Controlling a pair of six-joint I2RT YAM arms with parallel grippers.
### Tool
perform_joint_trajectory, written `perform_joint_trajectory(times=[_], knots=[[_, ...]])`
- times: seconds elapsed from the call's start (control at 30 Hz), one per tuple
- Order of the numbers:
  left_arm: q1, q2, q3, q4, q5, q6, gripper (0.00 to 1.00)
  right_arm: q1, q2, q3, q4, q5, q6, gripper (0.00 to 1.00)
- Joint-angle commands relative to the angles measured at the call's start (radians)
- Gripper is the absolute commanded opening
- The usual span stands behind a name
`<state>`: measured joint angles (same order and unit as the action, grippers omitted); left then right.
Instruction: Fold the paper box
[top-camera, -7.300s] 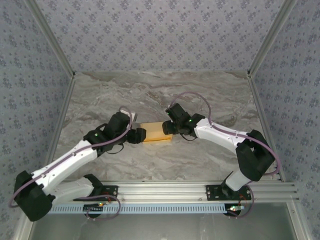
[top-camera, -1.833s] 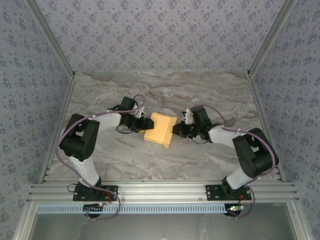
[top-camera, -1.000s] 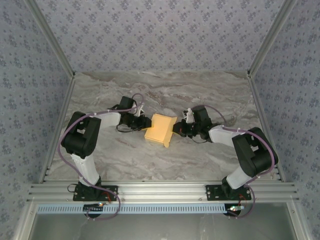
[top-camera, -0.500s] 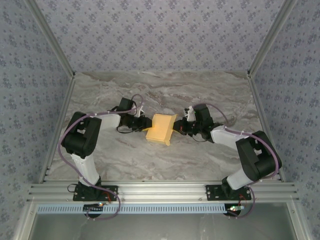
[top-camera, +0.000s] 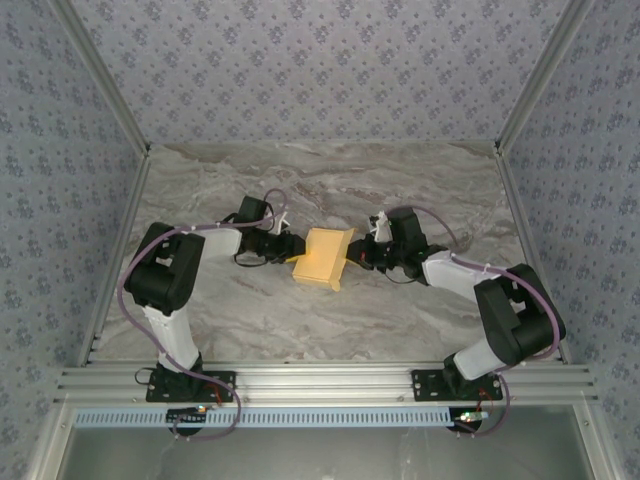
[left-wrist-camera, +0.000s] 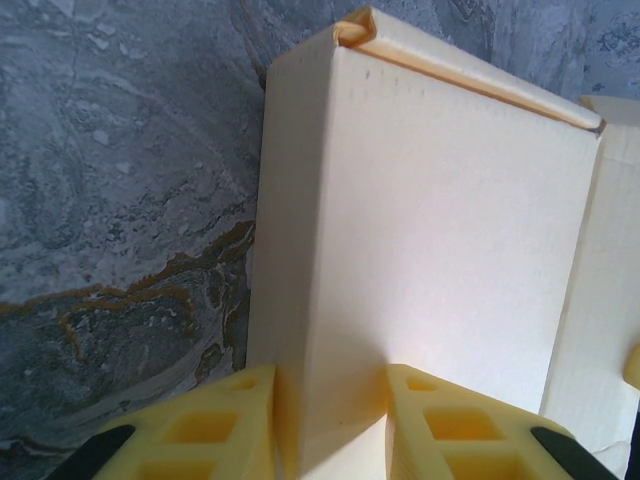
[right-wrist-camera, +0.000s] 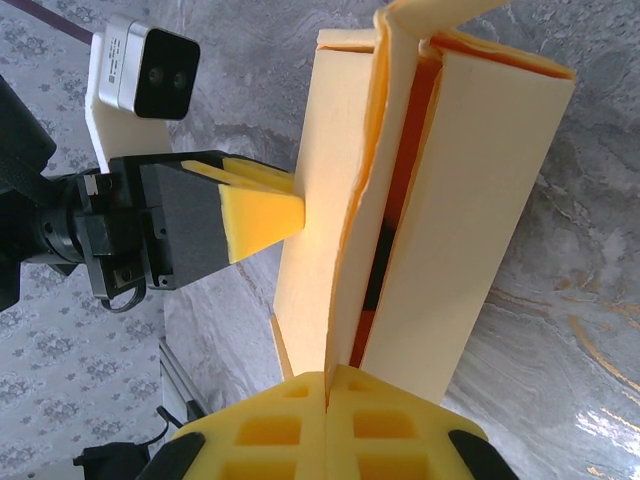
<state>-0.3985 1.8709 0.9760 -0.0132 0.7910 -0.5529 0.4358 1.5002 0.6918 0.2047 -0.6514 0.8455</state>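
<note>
The paper box (top-camera: 322, 257) is a yellow-orange card box, held just above the middle of the marble table between my two grippers. My left gripper (top-camera: 293, 247) grips it from the left. In the left wrist view the box (left-wrist-camera: 440, 220) has one long corner wedged between the yellow fingers (left-wrist-camera: 225, 425), so that gripper (left-wrist-camera: 330, 430) is partly closed on it. My right gripper (top-camera: 352, 255) comes in from the right. In the right wrist view it (right-wrist-camera: 328, 388) is pinched shut on a thin flap of the box (right-wrist-camera: 480, 200), whose side gapes open along a dark slit.
The marble table (top-camera: 300, 320) is walled by patterned panels on three sides. An aluminium rail (top-camera: 320, 385) with both arm bases runs along the near edge. The left wrist camera (right-wrist-camera: 140, 68) shows behind the box in the right wrist view.
The box has shifted slightly to the right and away from the rail and turned a little, and both grippers have closed on it. The left arm's elbow has swung away from the rail.
</note>
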Motion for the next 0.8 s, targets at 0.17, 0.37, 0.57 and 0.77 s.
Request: perform_joint_trajectory(times=[0.17, 0.37, 0.57, 0.77], knots=[[-0.023, 0.041, -0.013, -0.021, 0.033, -0.005, 0.25, 0.007, -0.024, 0.047, 0.025, -0.030, -0.037, 0.06], [-0.023, 0.051, -0.009, -0.028, 0.020, 0.003, 0.28, 0.008, -0.029, 0.054, 0.014, -0.030, -0.041, 0.06], [-0.023, 0.057, -0.021, 0.019, 0.053, -0.030, 0.23, 0.009, -0.034, 0.057, 0.001, -0.024, -0.046, 0.06], [-0.024, 0.072, -0.039, 0.089, 0.077, -0.079, 0.21, 0.009, -0.041, 0.073, -0.021, -0.013, -0.044, 0.06]])
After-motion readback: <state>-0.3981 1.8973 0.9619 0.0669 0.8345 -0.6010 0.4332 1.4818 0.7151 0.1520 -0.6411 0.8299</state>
